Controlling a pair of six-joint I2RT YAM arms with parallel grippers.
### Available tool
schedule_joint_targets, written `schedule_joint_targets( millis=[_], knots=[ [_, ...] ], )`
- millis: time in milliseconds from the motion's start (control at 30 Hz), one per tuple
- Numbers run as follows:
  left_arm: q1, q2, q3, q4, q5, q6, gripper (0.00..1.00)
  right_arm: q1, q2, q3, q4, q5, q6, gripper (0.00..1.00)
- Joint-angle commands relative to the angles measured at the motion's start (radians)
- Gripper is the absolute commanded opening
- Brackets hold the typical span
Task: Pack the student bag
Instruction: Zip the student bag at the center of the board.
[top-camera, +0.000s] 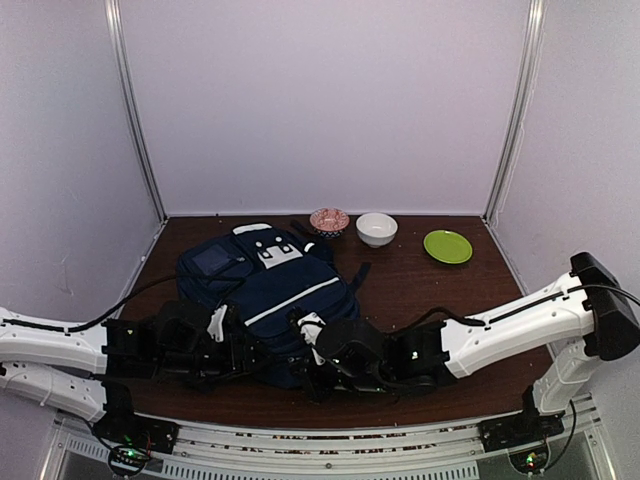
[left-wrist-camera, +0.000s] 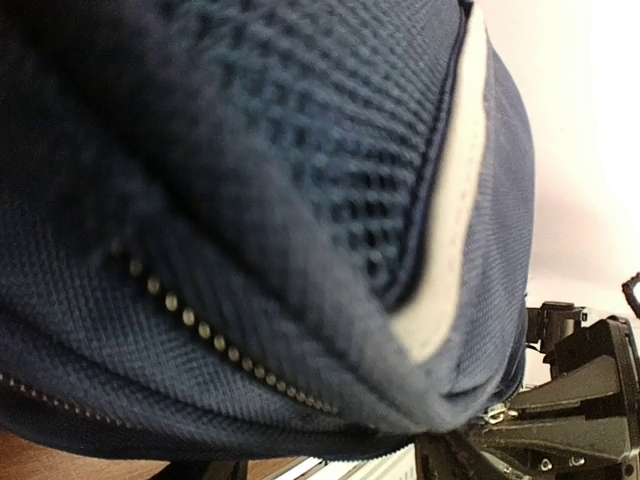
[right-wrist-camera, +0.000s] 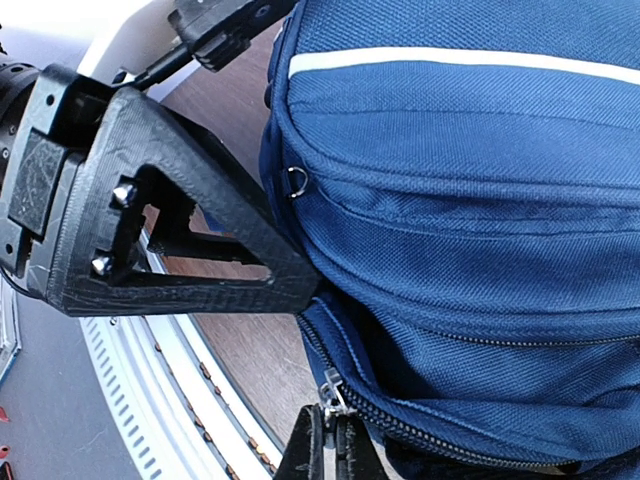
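The student bag (top-camera: 285, 285), navy with thin white stripes and a white patch, lies flat on the brown table, left of centre. My left gripper (top-camera: 232, 345) is at its near left edge. Bag fabric (left-wrist-camera: 250, 200) fills the left wrist view above the jaws, which are open. The right wrist view shows one black left finger (right-wrist-camera: 170, 230) against the bag (right-wrist-camera: 480, 200). My right gripper (top-camera: 312, 368) is at the bag's near edge, shut (right-wrist-camera: 328, 455) on the metal zipper pull (right-wrist-camera: 333, 395). It also shows in the left wrist view (left-wrist-camera: 570, 400).
Along the back of the table stand a pink patterned bowl (top-camera: 329, 220), a white bowl (top-camera: 376, 229) and a green plate (top-camera: 447, 246). White walls enclose the table on three sides. A metal rail (top-camera: 330, 440) runs along the near edge.
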Motion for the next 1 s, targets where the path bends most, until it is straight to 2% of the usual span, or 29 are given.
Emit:
schedule_joint_targets(
  millis=[0,67,200,267,300,400,433,533,733,967],
  knots=[
    [-0.004,0.029,0.011,0.109,-0.024,-0.055,0.98,0.010,-0.010,0.026,0.078,-0.009,-0.007,0.00],
    [-0.004,0.037,0.016,0.106,-0.037,-0.057,0.96,0.013,-0.010,0.020,0.083,-0.012,-0.006,0.00],
    [-0.004,0.059,0.015,0.111,-0.045,-0.058,0.73,0.020,-0.004,0.020,0.090,-0.013,-0.009,0.00],
    [-0.004,0.066,0.007,0.102,-0.052,-0.072,0.70,0.024,-0.006,0.020,0.088,-0.011,-0.013,0.00],
    [-0.003,0.064,0.004,0.090,-0.058,-0.086,0.73,0.027,-0.006,0.020,0.089,-0.011,-0.016,0.00],
    [-0.003,0.025,-0.012,0.081,-0.077,-0.112,0.95,0.032,-0.009,0.019,0.080,-0.005,-0.021,0.00],
    [-0.003,0.009,-0.011,0.080,-0.076,-0.111,0.97,0.032,-0.010,0.017,0.080,-0.004,-0.022,0.00],
    [-0.004,-0.043,0.008,0.039,-0.077,-0.113,0.98,0.033,-0.011,0.007,0.088,0.001,-0.017,0.00],
    [-0.004,-0.088,-0.045,0.080,-0.078,-0.217,0.98,0.034,0.007,0.019,0.101,0.010,-0.015,0.00],
    [-0.009,-0.031,-0.077,0.156,-0.072,-0.304,0.94,0.035,0.034,0.043,0.103,0.018,-0.022,0.00]
  ],
)
